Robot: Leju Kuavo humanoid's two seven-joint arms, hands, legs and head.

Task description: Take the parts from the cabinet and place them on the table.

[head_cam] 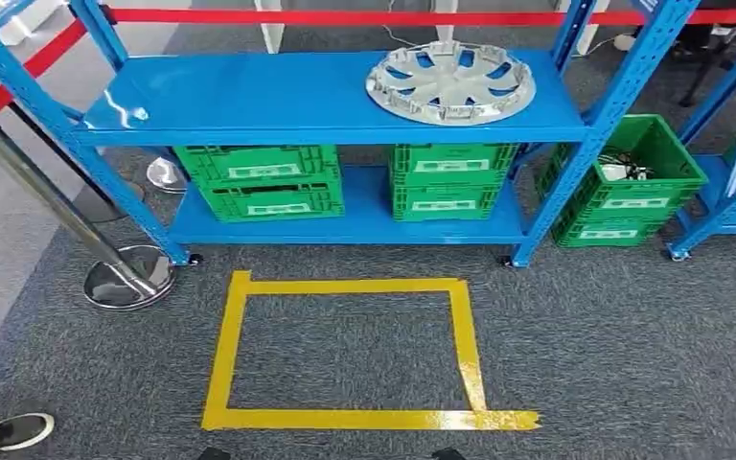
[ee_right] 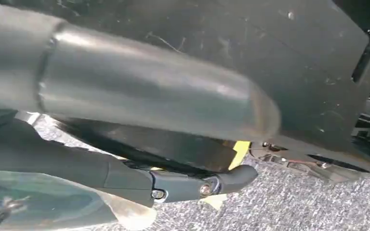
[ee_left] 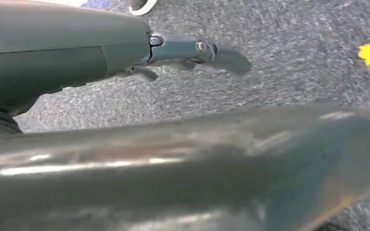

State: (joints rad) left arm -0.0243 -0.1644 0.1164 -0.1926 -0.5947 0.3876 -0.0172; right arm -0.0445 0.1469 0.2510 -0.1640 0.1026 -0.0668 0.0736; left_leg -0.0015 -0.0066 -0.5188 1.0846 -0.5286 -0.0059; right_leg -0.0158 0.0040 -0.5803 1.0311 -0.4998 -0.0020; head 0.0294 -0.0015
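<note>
The left hand (ee_left: 125, 53) has a smooth grey cover, a thick glossy grey thumb and a darker blue-grey finger jointed with small silver screws. The right hand (ee_right: 139, 144) looks alike: rounded grey thumb, dark screw-jointed finger.

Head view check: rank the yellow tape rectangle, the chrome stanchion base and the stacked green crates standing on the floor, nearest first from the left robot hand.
The left robot hand hangs low over the grey carpet.
1. yellow tape rectangle, on the floor just ahead.
2. chrome stanchion base, ahead to the left.
3. stacked green crates, far right.
</note>
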